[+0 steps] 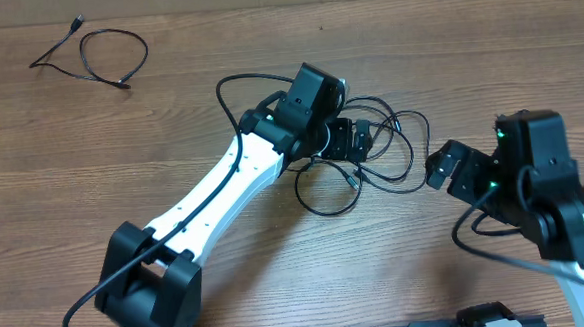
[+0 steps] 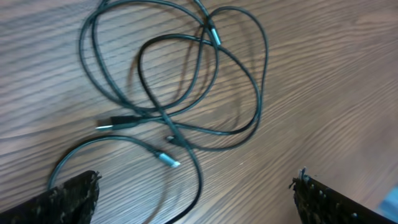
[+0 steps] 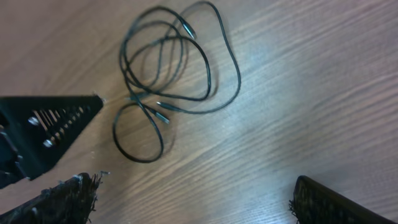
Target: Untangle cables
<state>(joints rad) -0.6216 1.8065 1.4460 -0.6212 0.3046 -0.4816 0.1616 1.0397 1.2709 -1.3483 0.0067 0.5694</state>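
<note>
the left gripper [image 1: 354,140] is hovering over the bundle [image 1: 382,159] of looped black cables lying mid-table, its fingers [image 2: 71,199] standing spread wide and holding nothing. in the left wrist view the loops are crossing one another, with four plugs [image 2: 168,160] showing among them. the right gripper [image 1: 452,167] is hanging just beside the bundle's right edge, its fingers [image 3: 329,202] also spread wide and empty; the cords are lying ahead of it, apart from its tips. one more cable [image 1: 101,55] is lying alone in a loose loop near the far left corner of the table [image 1: 398,268], well apart from the rest.
</note>
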